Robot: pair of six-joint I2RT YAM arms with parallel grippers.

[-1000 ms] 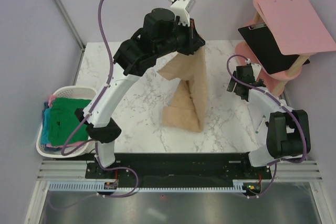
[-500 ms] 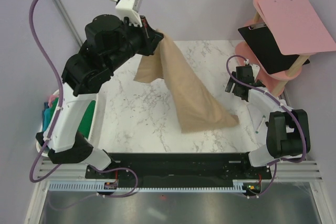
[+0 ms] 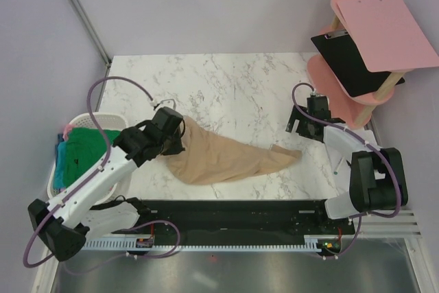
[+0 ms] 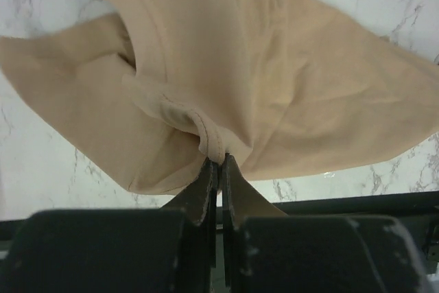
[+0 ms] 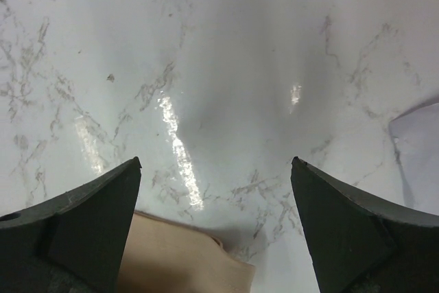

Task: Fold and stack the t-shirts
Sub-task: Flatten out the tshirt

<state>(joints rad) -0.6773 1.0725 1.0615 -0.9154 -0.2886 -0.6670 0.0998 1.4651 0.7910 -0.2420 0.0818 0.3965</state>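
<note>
Closest to the near edge of the table (image 3: 233, 87), over its left part, the left gripper (image 4: 219, 162) is pinched fully closed on a fold of the tan t-shirt (image 3: 226, 159), at what looks like a stitched collar or hem seam. The shirt lies on the table as a long bunched wedge. It is broad and rumpled at the held end and tapers to a narrow tip toward the table's right side, so its long axis runs across the table, roughly along the near edge.

A little farther in, over the right part of the table, the right gripper (image 3: 296, 127) hangs with its jaws spread wide and nothing in them. Bare marble lies beneath it, and the shirt's tip sits just on its near side. The right arm is therefore the nearer one to the free end, and I judge it should reach down and back toward the near edge to take that tip. Folding has not begun.

Off the table's left edge stands a white basket (image 3: 86, 118) holding a green shirt (image 3: 86, 156). Past the far right corner, a black clipboard (image 3: 350, 63) rests on a pink stand
</note>
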